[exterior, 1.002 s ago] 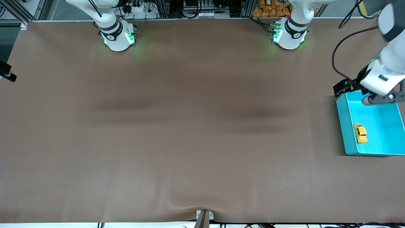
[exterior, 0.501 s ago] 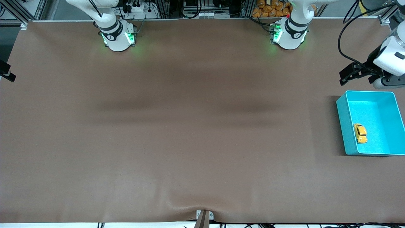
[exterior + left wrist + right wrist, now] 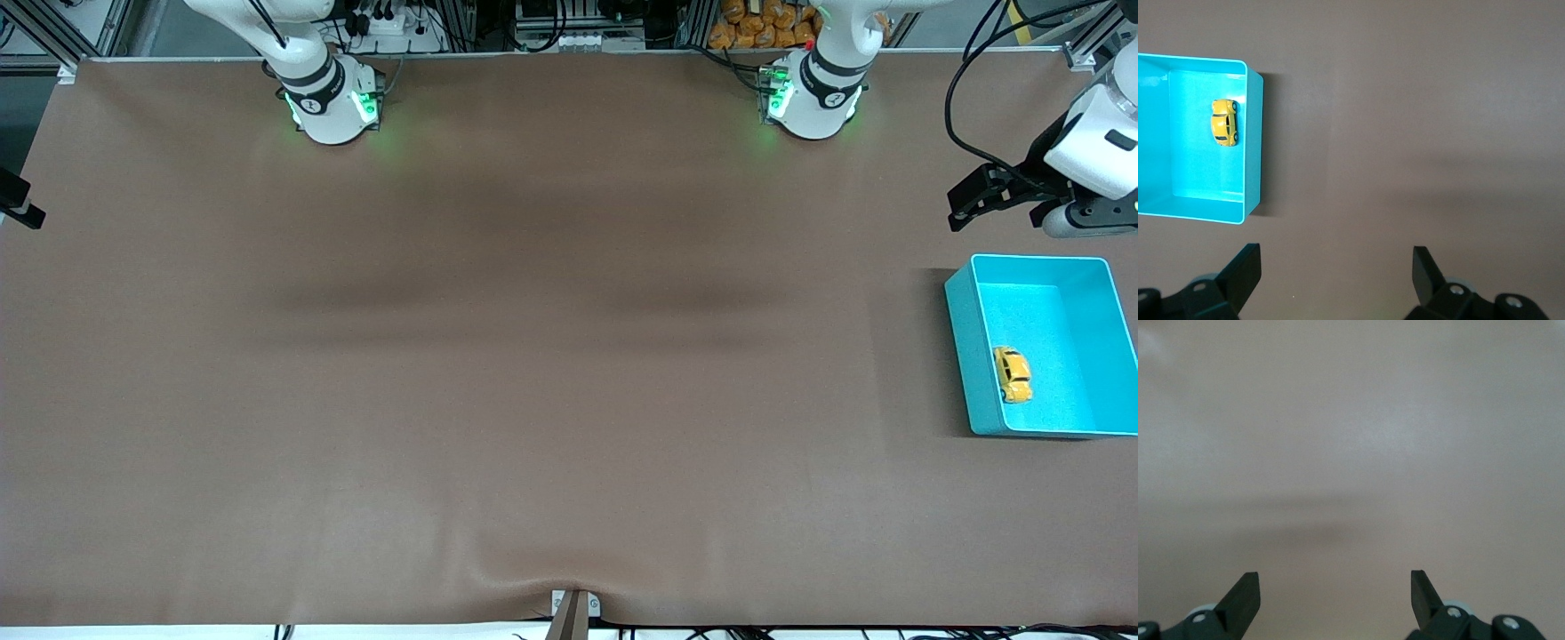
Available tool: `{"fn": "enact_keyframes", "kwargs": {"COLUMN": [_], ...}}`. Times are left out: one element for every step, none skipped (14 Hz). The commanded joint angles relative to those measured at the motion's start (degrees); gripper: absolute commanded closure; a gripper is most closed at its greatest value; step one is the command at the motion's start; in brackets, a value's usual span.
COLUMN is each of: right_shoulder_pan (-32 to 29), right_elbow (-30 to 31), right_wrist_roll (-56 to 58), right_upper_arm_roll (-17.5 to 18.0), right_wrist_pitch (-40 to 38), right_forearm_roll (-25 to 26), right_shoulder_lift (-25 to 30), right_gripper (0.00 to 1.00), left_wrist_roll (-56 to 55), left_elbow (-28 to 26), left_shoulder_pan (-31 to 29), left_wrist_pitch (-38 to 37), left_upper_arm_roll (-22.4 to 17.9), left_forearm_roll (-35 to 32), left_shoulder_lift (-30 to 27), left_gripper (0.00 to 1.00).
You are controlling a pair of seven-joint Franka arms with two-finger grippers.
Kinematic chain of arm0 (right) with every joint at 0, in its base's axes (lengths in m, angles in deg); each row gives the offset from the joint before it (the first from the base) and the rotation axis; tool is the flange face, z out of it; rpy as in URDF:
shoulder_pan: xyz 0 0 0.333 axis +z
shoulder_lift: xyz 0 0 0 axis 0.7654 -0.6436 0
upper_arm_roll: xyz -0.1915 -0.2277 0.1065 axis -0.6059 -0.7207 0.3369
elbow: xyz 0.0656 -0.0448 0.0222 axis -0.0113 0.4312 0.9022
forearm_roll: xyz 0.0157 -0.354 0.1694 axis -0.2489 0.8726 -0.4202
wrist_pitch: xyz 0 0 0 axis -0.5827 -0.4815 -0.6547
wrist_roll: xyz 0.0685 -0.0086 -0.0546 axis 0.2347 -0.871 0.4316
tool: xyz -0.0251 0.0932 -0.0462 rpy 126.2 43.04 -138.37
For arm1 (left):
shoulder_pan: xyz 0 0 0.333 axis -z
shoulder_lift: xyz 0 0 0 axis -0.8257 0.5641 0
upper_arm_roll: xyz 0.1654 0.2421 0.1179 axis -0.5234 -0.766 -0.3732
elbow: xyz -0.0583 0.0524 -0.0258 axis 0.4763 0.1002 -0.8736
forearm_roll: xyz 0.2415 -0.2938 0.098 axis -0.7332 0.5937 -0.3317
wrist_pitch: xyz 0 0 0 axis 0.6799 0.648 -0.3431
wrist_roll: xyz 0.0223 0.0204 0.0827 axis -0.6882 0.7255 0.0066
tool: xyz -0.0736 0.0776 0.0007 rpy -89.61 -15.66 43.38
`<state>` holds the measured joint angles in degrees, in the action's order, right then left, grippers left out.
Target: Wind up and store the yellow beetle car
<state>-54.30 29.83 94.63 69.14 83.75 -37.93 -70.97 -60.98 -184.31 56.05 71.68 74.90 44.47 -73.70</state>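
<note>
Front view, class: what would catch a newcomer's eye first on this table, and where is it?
The teal bin at the left arm's end of the table stands out against the brown cloth. Inside it lies the yellow beetle car, close to one wall. The left gripper hangs open over bare cloth beside the bin; the right gripper waits, open, over bare cloth.
</note>
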Motion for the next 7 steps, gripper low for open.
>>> {"fn": "enact_keyframes", "kwargs": {"right_shoulder_pan": [-0.6, -0.5, -0.5, -0.5, -0.5, -0.5, -0.5], "right_elbow": [-0.8, -0.8, -0.8, -0.8, -0.8, -0.8, -0.8], "right_wrist_roll": [-0.5, -0.6, -0.2, -0.3, -0.3, -0.3, -0.3], "right_upper_arm_roll": [0.5, 0.5, 0.5, 0.6, 0.6, 0.6, 0.6], "right_wrist_pitch": [-0.4, -0.5, -0.6, -0.4, -0.4, -0.3, -0.2], "right_forearm_roll": [-0.8, -0.8, -0.8, -0.9, -0.9, -0.9, -0.9], "right_shoulder_lift": [-0.1, -0.1, -0.1, -0.1, -0.1, -0.2, -0.2], "right_gripper": [0.0, 0.0, 0.0, 0.0, 0.0, 0.0, 0.0], "left_wrist_roll": [0.7, 0.8, 0.8, 0.8, 0.3, 0.1, 0.1], "left_elbow": [1.8, 1.9, 2.1, 2.1, 2.1, 2.5, 2.5], "left_shoulder_pan": [0.4, 0.4, 0.4, 0.4, 0.4, 0.4, 0.4], "left_wrist_pitch": [-1.3, -1.8, -3.5, -4.5, -5.0, -5.2, -5.4], "left_upper_arm_roll": [0.2, 0.7, 0.9, 1.1, 1.4, 2.0, 2.5], "left_forearm_roll": [1.2, 1.3, 1.3, 1.3, 1.3, 1.3, 1.3], "left_shoulder_lift": [-0.7, -0.8, -0.7, -0.9, -1.2, -1.8, -1.9], "left_gripper": [0.0, 0.0, 0.0, 0.0, 0.0, 0.0, 0.0]}}
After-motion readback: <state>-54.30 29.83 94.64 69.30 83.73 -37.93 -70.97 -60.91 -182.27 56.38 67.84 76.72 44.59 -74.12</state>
